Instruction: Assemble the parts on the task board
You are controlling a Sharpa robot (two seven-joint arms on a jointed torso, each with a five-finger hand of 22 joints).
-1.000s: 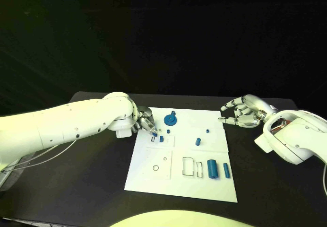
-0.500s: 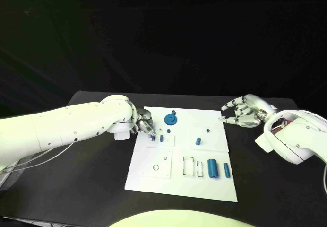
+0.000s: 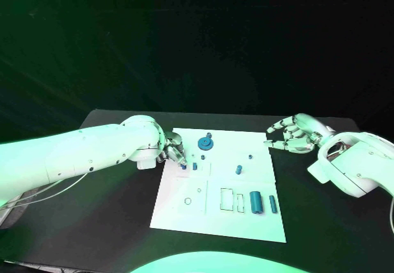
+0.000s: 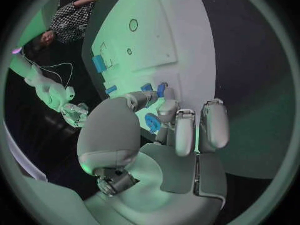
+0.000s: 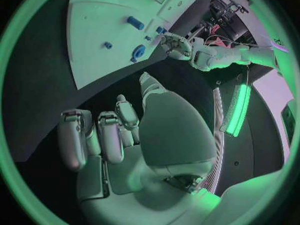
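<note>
At the left edge of the task board (image 3: 215, 222), mid-frame in the head view, your left hand (image 3: 174, 150) has its fingertips down at a small blue part (image 3: 182, 167); you cannot tell whether it actually grips it. Your right hand (image 3: 293, 135) hangs off the board's upper right corner over the table (image 3: 107, 216), fingers curled in and holding nothing. The round blue part (image 3: 205, 143) sits near the board's top, a short peg (image 3: 238, 169) near its centre, and two blue cylinders (image 3: 256, 201) lie loose lower right beside empty outlines. Judging by that, most assembly remains.
</note>
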